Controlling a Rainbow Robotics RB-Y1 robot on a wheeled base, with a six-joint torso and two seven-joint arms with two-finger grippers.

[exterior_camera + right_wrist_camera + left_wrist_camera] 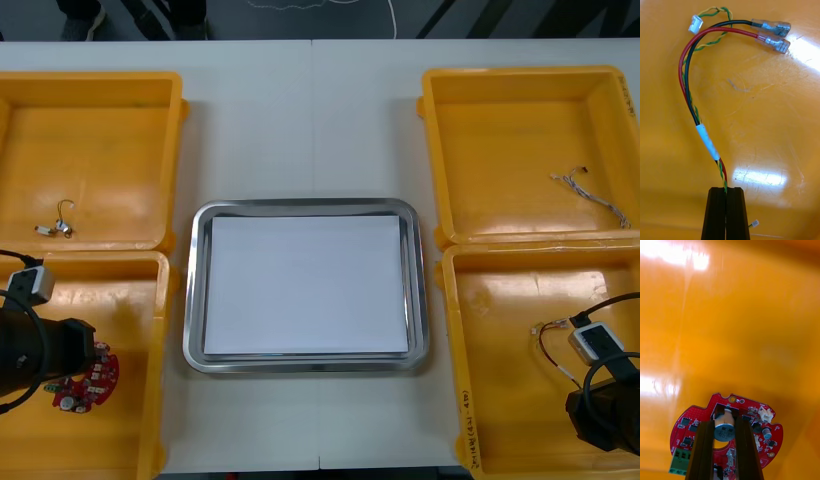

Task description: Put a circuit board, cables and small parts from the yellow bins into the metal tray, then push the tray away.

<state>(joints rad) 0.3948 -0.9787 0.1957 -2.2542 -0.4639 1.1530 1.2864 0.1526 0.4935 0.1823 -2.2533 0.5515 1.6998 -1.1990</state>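
A round red circuit board is in the near-left yellow bin. My left gripper is shut on it, its fingers clamping a blue-grey cylinder on the board. In the near-right yellow bin, my right gripper is shut over a red, black and yellow-green cable, which arcs away to two clear-sleeved terminals and a small white plug. In the front view the cable lies just left of the right arm. The metal tray, white inside, sits between the bins.
The far-left bin holds small metal parts. A thin twisted cable lies in the far-right bin. Bare table runs between the bins beyond the tray.
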